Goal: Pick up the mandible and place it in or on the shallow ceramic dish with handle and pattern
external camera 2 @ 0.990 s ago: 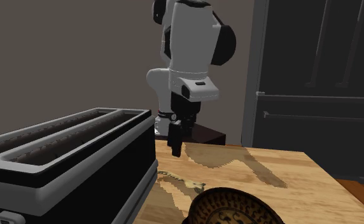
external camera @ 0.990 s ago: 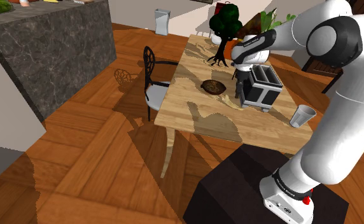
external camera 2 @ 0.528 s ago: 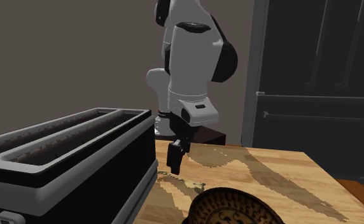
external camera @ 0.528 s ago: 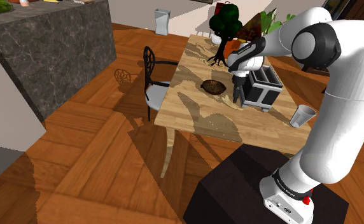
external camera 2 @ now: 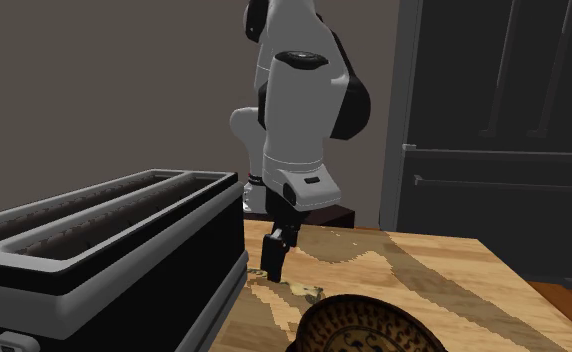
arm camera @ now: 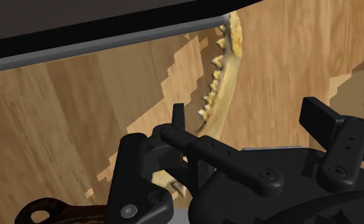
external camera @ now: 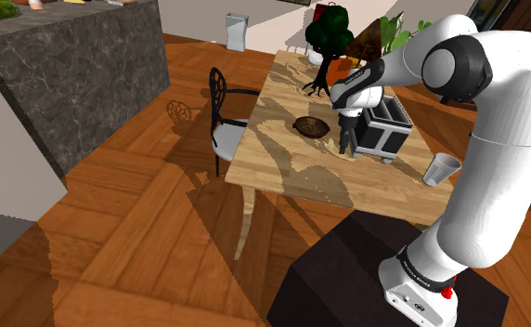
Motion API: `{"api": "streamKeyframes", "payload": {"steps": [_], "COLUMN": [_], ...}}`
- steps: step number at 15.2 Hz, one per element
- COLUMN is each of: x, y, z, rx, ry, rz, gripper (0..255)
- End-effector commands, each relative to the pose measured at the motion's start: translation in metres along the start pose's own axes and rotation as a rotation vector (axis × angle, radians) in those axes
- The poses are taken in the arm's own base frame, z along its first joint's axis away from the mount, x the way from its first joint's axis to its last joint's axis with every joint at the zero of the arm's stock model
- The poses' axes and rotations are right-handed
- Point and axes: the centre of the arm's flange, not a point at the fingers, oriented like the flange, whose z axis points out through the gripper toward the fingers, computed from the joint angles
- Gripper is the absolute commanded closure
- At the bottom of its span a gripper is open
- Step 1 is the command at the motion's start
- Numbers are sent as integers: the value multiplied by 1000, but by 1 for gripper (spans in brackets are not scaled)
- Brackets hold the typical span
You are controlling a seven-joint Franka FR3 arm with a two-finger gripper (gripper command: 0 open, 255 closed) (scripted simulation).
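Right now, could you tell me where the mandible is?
In the second exterior view the mandible lies on the table just under the gripper, between the toaster and the dish.

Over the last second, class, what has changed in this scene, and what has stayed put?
The tool has come down toward the table beside the toaster and now hangs open over the mandible. Nothing was taken hold of or let go. Mandible, dish and toaster stayed put.

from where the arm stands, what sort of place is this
Probably a kitchen-dining area in a house: a light wooden dining table bearing a black two-slot toaster, a dark-framed chair with a grey seat beside it, and a dark stone counter.
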Motion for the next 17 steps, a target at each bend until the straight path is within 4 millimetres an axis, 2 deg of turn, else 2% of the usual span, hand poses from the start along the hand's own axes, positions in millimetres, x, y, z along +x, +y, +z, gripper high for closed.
{"api": "streamKeyframes", "payload": {"steps": [1,2,3,12,13,15,17], "x": [0,0,0,0,0,-63,-65], "y": [0,0,0,0,0,-30,-31], "z": [0,0,0,0,0,3,9], "rx": [0,0,0,0,0,-176,-184], "ry": [0,0,0,0,0,259,271], "rz": [0,0,0,0,0,153,160], "gripper": [0,0,255,255,0,0,0]}}
